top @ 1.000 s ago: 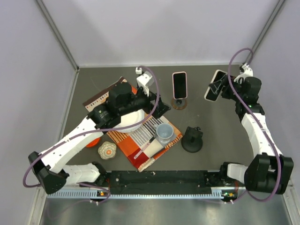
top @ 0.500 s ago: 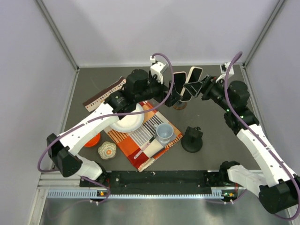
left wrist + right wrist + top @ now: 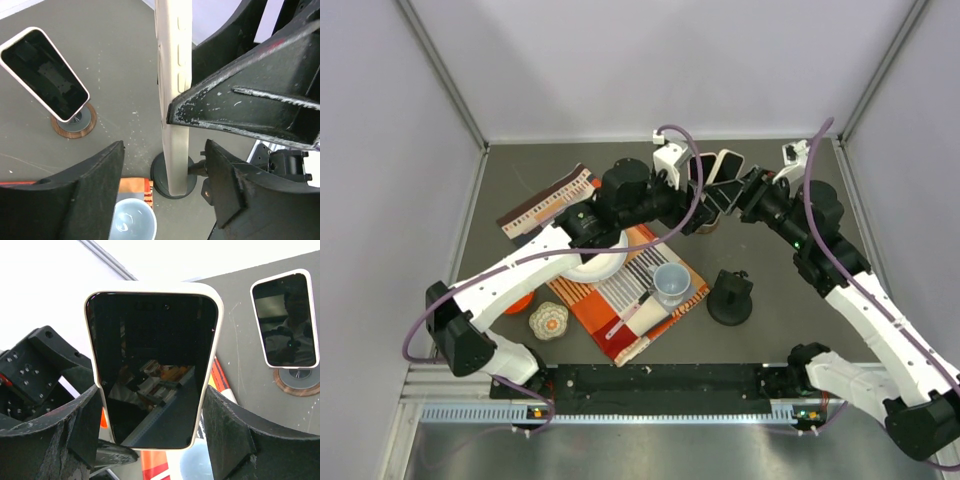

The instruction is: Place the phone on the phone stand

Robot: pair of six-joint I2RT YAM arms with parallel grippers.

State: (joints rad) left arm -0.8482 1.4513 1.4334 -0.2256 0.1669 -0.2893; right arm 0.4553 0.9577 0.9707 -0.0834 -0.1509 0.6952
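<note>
The right end effector [image 3: 152, 407] clamps the phone [image 3: 152, 355], long axis across its fingers; left end effector [image 3: 165, 150] gapes.

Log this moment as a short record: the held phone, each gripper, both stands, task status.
held item: cream-cased phone, screen dark, lifted off the table
right arm: right gripper shut on the cream-cased phone's long edges
left arm: left gripper open, straddling that phone edge-on, gaps on both sides
free stand: black stand, nothing on it
other phone: pink-cased phone sitting on the wooden-base stand
task status: cream-cased phone not yet on any stand
</note>
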